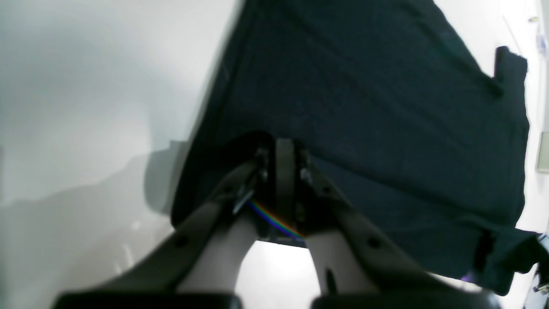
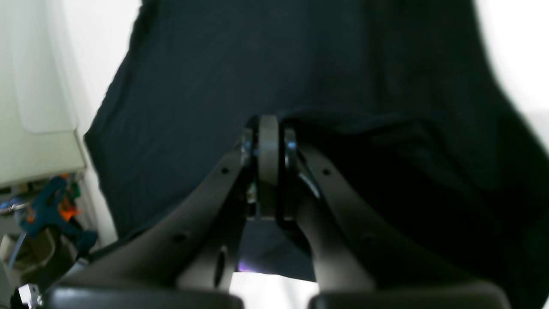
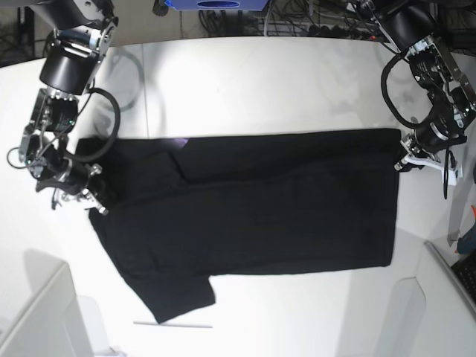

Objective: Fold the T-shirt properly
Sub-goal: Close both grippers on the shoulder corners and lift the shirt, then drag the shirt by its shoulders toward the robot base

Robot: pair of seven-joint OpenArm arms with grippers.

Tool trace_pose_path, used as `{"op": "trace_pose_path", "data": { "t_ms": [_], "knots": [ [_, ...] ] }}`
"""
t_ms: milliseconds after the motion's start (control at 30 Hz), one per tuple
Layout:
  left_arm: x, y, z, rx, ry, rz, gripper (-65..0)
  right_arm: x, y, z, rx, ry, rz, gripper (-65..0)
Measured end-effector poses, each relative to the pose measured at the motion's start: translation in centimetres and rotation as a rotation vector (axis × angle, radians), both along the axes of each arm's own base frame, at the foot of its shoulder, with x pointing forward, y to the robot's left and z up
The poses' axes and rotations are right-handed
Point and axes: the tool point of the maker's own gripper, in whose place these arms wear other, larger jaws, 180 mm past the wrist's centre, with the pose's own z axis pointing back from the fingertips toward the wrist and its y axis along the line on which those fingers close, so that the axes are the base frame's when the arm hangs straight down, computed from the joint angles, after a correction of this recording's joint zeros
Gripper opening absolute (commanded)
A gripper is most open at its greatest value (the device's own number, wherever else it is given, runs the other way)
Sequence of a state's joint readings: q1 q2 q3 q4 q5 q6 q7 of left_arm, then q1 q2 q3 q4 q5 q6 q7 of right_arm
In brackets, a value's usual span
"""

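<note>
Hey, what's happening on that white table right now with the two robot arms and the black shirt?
Two robot arms are folding a black T-shirt spread across a white table. The left gripper is pinched shut on one end of the shirt's far edge, and the right gripper is pinched shut on the other end, near a sleeve. A strip along that far edge is already doubled over the body. The other sleeve lies flat, sticking out toward the near side.
</note>
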State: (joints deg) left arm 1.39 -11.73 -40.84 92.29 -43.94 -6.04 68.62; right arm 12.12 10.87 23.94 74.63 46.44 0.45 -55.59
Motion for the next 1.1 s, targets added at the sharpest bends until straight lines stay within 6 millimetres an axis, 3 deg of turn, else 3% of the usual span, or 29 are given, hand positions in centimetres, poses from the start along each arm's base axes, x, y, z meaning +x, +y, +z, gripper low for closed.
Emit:
{"op": "trace_pose_path", "data": {
  "t_ms": [167,333,433,733,800,867,1033,1067,1100],
  "knots": [
    [0.6,0.1,-0.1,-0.012,0.001,0.005,-65.0,1.4,0.2,1.1,0.008,-0.029,0.002,-65.0],
    [1.8,0.1,-0.2,0.088,0.040,-0.029,-65.0,2.2,1.7,0.4,-0.006,-0.016,0.044,-65.0],
    [2.5,-0.9,-0.3,0.106,0.044,-0.063,-65.0,2.3,1.5,-0.2,-0.002,-0.014,0.024,-65.0],
    [2.9,-0.4,-0.1,0.138,0.032,-0.052,-65.0,2.3,1.7,0.1,-0.008,-0.014,0.041,-65.0],
    [2.9,-0.4,-0.5,0.130,0.038,-0.049,-65.0,2.2,1.5,0.6,-0.012,-0.018,0.047,-49.7],
    [2.7,-0.4,-0.9,0.123,0.050,-0.047,-63.4,2.4,1.4,1.4,-0.026,-0.042,0.047,-42.2],
    [3.6,0.2,0.1,0.152,-0.016,-0.018,-18.4,1.0,-1.1,4.7,-0.089,-0.153,-0.011,-42.2],
    [3.8,0.5,0.6,0.167,-0.046,-0.006,-10.9,0.7,-1.6,5.5,-0.134,-0.186,-0.012,-42.2],
    [3.9,0.7,1.1,0.186,-0.070,0.002,-7.2,0.5,-1.7,6.6,-0.162,-0.231,-0.013,-42.2]
  ]
}}
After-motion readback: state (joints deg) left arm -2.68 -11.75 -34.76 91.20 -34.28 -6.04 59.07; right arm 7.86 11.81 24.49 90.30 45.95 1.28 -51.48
